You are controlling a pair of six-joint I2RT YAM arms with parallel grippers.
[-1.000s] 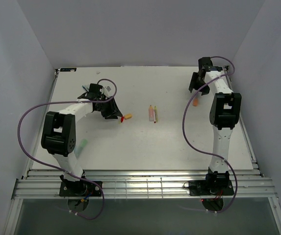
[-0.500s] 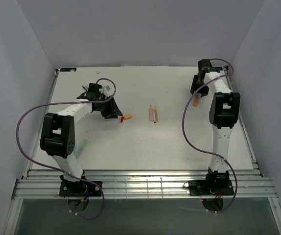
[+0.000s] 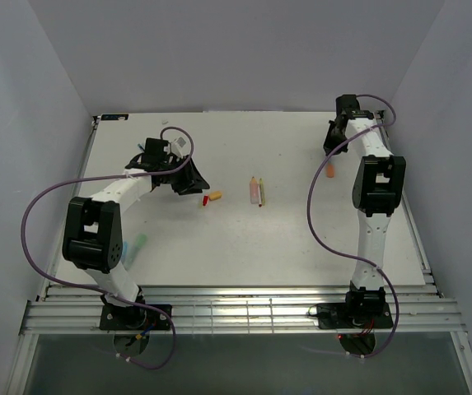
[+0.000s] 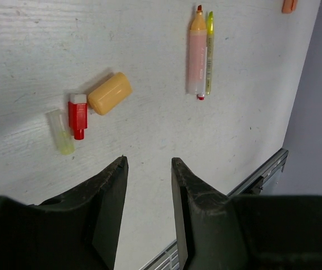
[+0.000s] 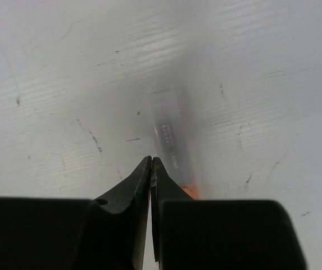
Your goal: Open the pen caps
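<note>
- Left gripper hangs over the table, jaws a moderate gap apart and nothing between them.
- Just ahead of its tips and off to the left sit three caps in a cluster. The clear cap is nearest, the red cap is just beside it, and the orange cap lies at the red one's far end.
- Farther ahead and to the right lies the pink highlighter, with the slim yellow-green pen along its right side.
- From above, the left gripper has only red and orange specks beside it; the clear cap cannot be made out there.
- Only the top view catches a small teal piece back by the left arm's elbow, too small to tell cap from pen.
- Right gripper has its jaws pressed together, with nothing seen between them.
- Just past its tips to the right is a blurred clear barrel, orange at its near end; I cannot tell whether it touches the jaws.
- Against a second ago, the left gripper has drawn slightly off the caps, the right gripper has hardly shifted, and the caps and pens have not moved.
</note>
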